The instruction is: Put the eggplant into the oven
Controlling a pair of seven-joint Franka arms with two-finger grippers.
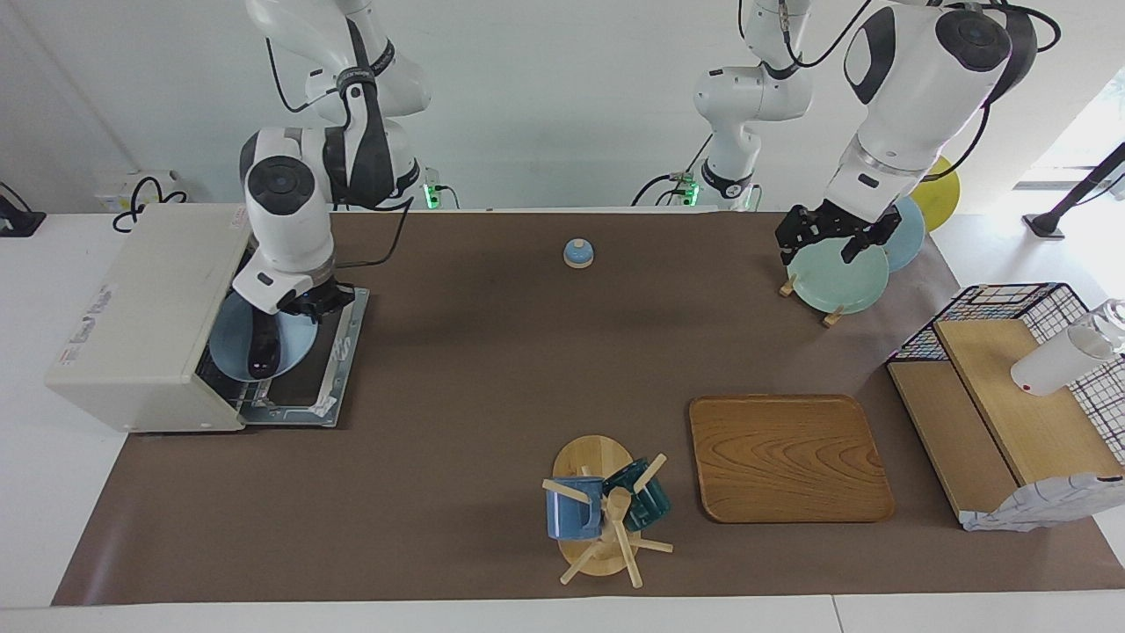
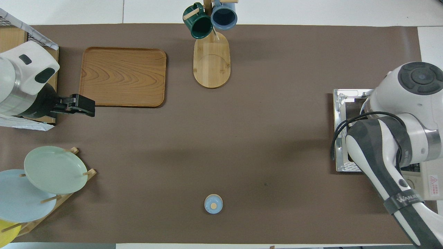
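Note:
The dark purple eggplant [image 1: 261, 345] lies on a light blue plate [image 1: 230, 347]. My right gripper [image 1: 316, 301] is shut on that plate's rim and holds it at the mouth of the cream-white oven [image 1: 145, 299], above the lowered door [image 1: 341, 350]. Part of the plate sits inside the opening. In the overhead view the right arm hides the eggplant and the plate, and only the oven door [image 2: 346, 100] and a corner of the oven [image 2: 432, 183] show. My left gripper [image 1: 826, 239] waits open between the plate rack and the wooden tray.
A small blue bell [image 1: 577, 253] stands near the robots at the table's middle. A mug tree [image 1: 606, 514] and a wooden tray [image 1: 788, 457] lie farther out. A wire basket with wooden boards [image 1: 1011, 396] is at the left arm's end.

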